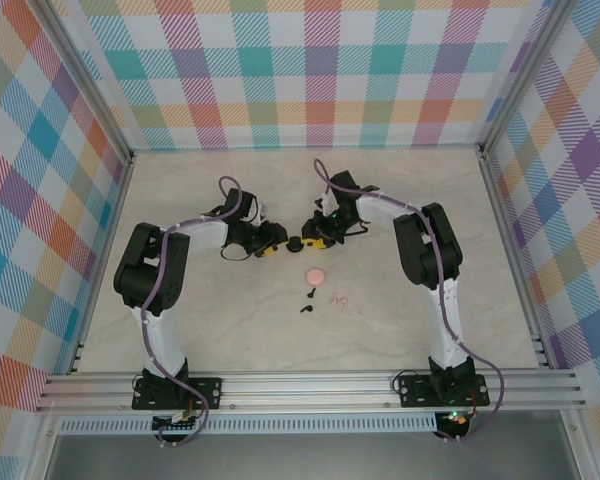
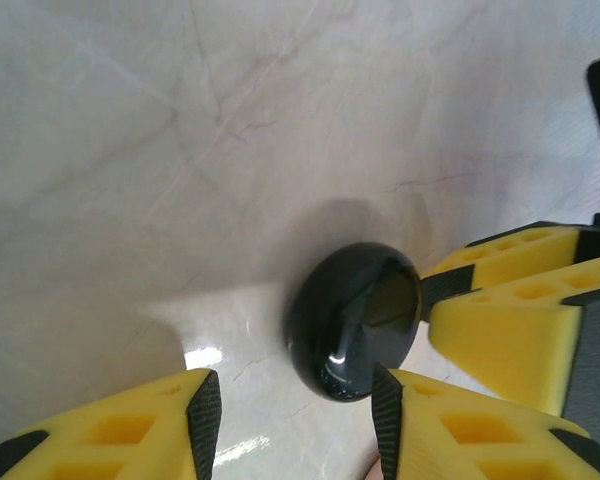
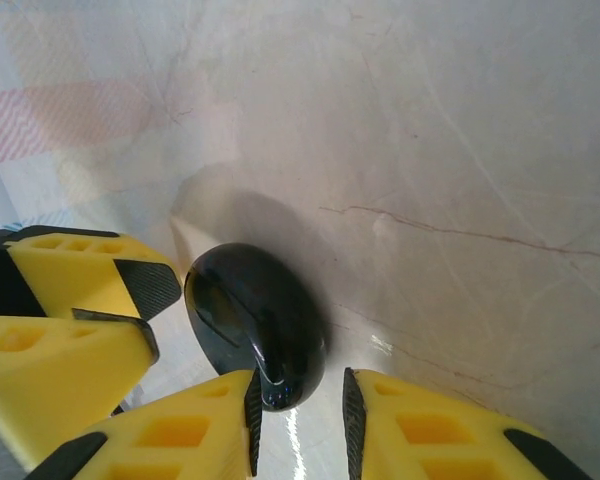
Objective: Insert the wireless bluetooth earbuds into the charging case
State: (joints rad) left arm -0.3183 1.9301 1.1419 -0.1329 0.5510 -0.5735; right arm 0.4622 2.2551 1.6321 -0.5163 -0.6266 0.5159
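Black case [image 1: 293, 243] sits abt mid-bench [image 1: 200, 330], lid shut, so its contents are hidden. In the left wrist view the black case [image 2: 355, 320] is a round, pebble-like shell, glossy, w/ bright highlights & a thin seam line. The bench is pale, marble-look w/ fine veins, and smooth enough to show glare.

Pink case [image 1: 316, 275] lies a bit nearer the near edge. It's a small round disc, also shut.

None of the buds are in a case. Black buds [image 1: 309, 293] lie loose on the bench, nearer the near edge than the pink case. Pink buds [image 1: 338, 297] lie just beside them. All are too small for detail.

Left gripper [image 1: 272, 243] & right gripper [image 1: 313, 240] flank the black case. Both have yellow ribbed fingers w/ black pads.

- **Left gripper** [image 2: 295, 430]: about half open, holding nothing. The case is by one fingertip, contact unclear.
- **Right gripper** [image 3: 300, 425]: jaws a narrow gap apart, nothing b/w them. The black case [image 3: 255, 325] is at one fingertip.
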